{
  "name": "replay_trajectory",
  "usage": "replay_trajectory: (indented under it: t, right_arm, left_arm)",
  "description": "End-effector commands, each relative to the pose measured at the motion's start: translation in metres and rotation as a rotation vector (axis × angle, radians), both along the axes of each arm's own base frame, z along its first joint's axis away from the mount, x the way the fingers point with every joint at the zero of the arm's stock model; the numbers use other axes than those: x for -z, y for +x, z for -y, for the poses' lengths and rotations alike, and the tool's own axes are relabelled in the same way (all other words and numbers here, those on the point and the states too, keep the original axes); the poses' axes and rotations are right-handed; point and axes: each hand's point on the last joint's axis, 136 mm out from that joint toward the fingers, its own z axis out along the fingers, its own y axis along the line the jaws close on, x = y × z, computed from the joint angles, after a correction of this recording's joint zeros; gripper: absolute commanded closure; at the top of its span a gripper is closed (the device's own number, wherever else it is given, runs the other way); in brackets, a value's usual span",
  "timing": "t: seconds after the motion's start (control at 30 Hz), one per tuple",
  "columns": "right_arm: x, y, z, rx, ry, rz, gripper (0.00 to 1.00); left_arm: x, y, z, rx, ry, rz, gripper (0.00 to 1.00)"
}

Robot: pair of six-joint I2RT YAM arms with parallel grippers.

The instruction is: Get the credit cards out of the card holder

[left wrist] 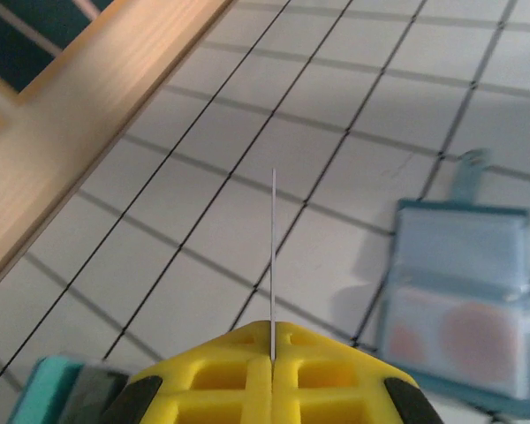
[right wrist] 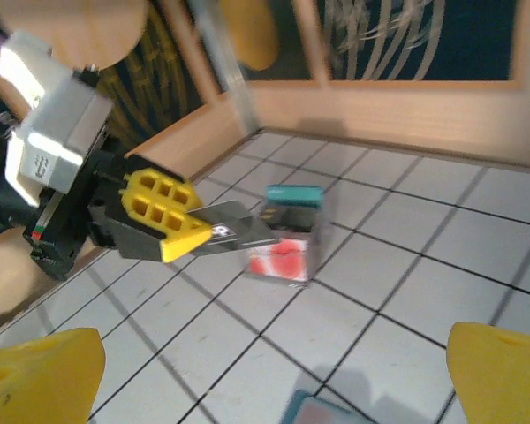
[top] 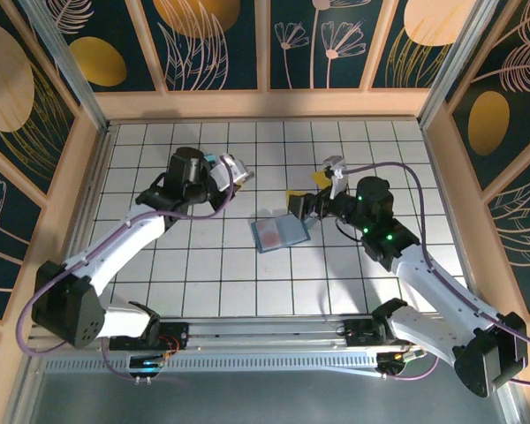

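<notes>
The slate-blue card holder (top: 278, 231) lies open on the tiled table between the two arms, with a pinkish card showing in its lower pocket (left wrist: 459, 340). My left gripper (top: 238, 173) hangs up and left of it, shut on a thin credit card that I see edge-on (left wrist: 273, 256) in the left wrist view. The right wrist view shows that card's grey face (right wrist: 238, 231) sticking out of the left gripper (right wrist: 193, 231). My right gripper (top: 315, 187) is open just up and right of the holder, its yellow fingertips (right wrist: 35, 380) wide apart with nothing between them.
A small pile of teal and red-pink cards (right wrist: 287, 238) lies on the tiles beyond the left gripper. A corner of the card holder (right wrist: 322, 412) shows at the bottom edge of the right wrist view. Wooden walls (top: 265, 104) ring the table.
</notes>
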Motion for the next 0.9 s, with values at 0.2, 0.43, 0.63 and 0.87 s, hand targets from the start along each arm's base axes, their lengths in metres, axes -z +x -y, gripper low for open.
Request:
replay_trajectory:
  t: [0.2, 0.43, 0.63, 0.87]
  right_arm:
    - [-0.003, 0.028, 0.025, 0.227, 0.010, -0.061, 0.01]
    - [0.004, 0.040, 0.046, 0.369, -0.006, -0.078, 0.01]
    - [0.003, 0.044, 0.065, 0.484, 0.014, -0.086, 0.01]
    - [0.006, 0.045, 0.067, 0.499, 0.014, -0.097, 0.01]
  left_arm:
    - [0.004, 0.051, -0.044, 0.011, 0.038, 0.018, 1.00]
    - [0.028, 0.083, -0.074, -0.020, 0.072, -0.043, 1.00]
    - [0.059, 0.096, -0.084, -0.013, 0.116, -0.104, 1.00]
    - [0.086, 0.103, -0.094, -0.024, 0.151, -0.157, 1.00]
